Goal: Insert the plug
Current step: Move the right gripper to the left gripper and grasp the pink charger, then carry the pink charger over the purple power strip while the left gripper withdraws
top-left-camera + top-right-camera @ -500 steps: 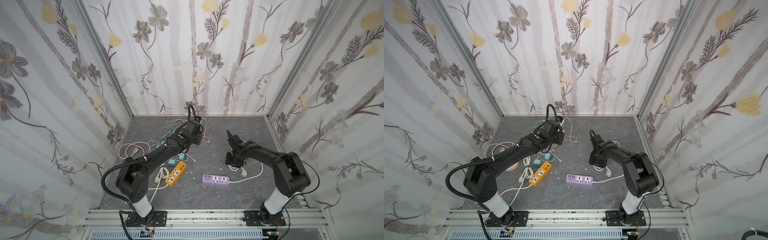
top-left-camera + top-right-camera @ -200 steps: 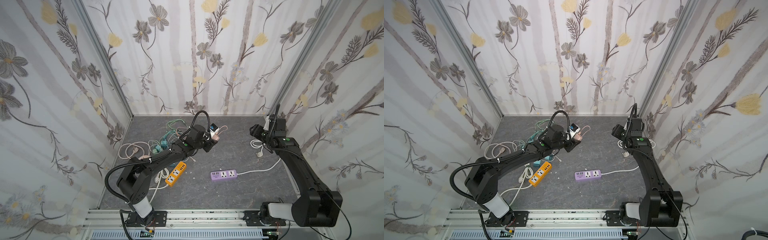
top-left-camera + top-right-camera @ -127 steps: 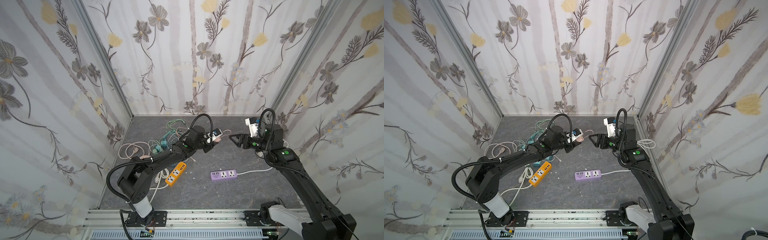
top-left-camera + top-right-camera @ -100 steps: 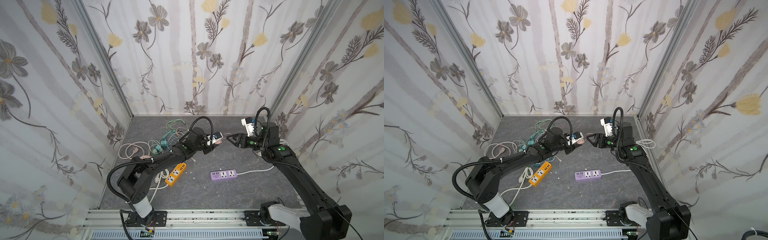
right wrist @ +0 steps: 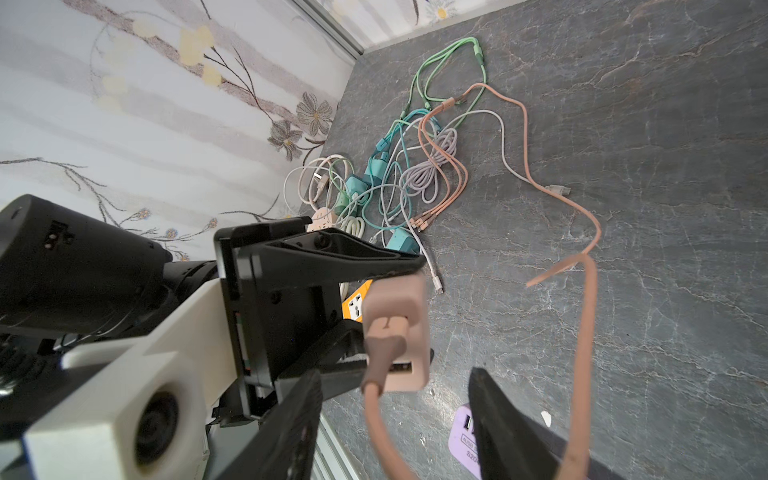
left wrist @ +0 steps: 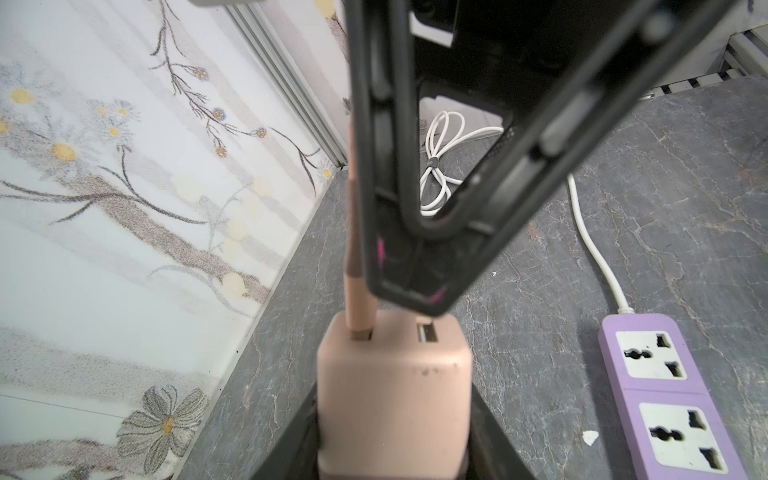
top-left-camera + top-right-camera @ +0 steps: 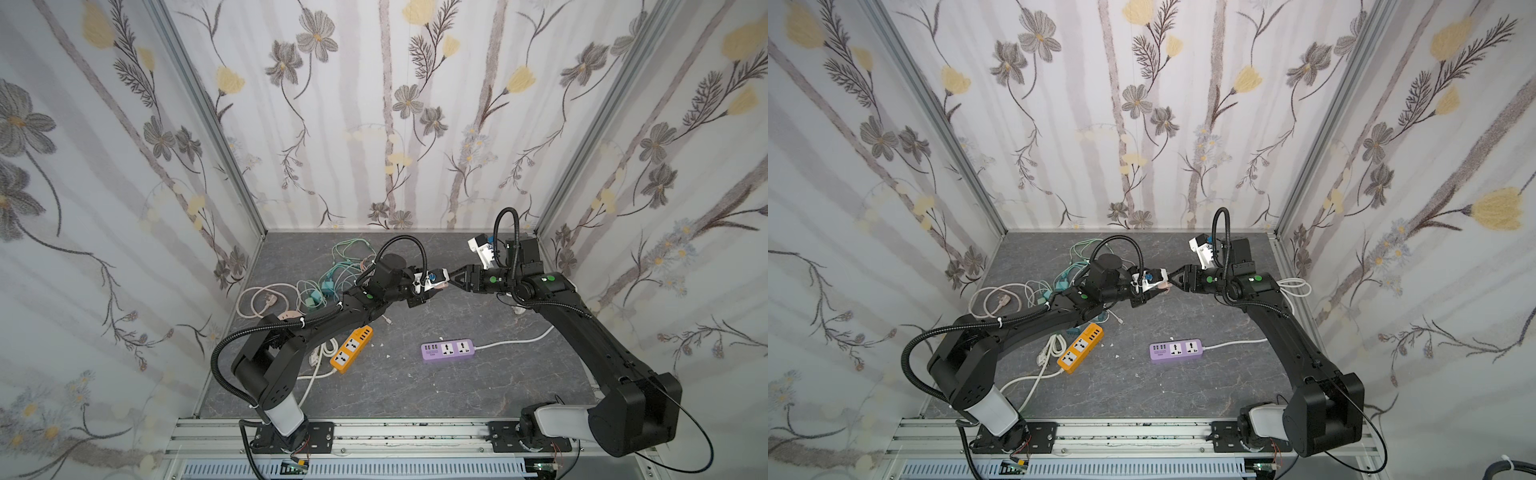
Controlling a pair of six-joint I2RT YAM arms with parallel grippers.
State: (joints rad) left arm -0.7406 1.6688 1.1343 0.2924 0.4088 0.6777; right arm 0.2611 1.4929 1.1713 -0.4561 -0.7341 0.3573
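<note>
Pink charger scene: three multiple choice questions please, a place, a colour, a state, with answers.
1. The pink charger is: A) on the table B) in the left gripper, airborne C) in a strip
2. The power strip in the left wrist view: A) orange B) green C) purple
3. Charger's USB ports: A) one holds the pink cable, one empty B) both empty C) both filled
B: jaws clamp it in mid-air. C: purple body. A: cable beside an empty port.
</note>
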